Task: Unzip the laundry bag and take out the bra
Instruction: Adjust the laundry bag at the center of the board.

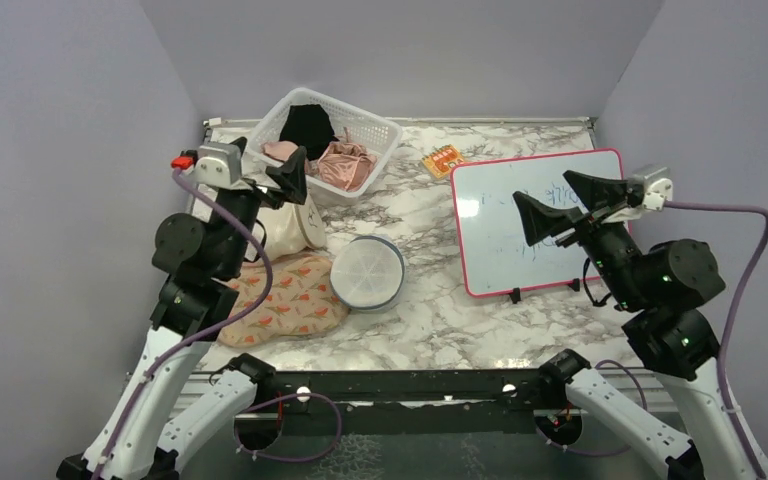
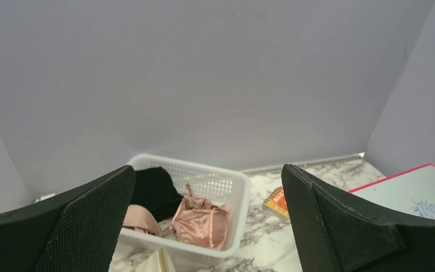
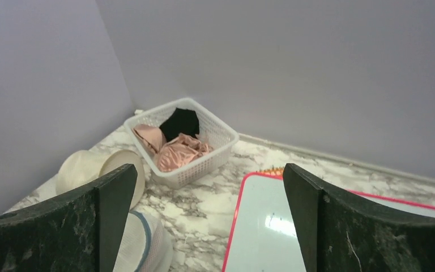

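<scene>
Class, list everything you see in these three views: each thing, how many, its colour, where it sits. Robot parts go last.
laundry bag: one, white mesh, grey-blue wall, table centre-left
cylindrical bag: one, cream, behind the laundry bag
floral pouch: one, peach, left of the laundry bag
basket: one, white, far left
garments: a few, pink and black, in the basket
whiteboard: one, red-rimmed, right
pad: one, orange, behind the whiteboard
table: one, marble
left hand: black, open
right hand: black, open

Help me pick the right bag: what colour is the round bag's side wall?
Pale grey-blue; the laundry bag shows best in the top external view.
</scene>
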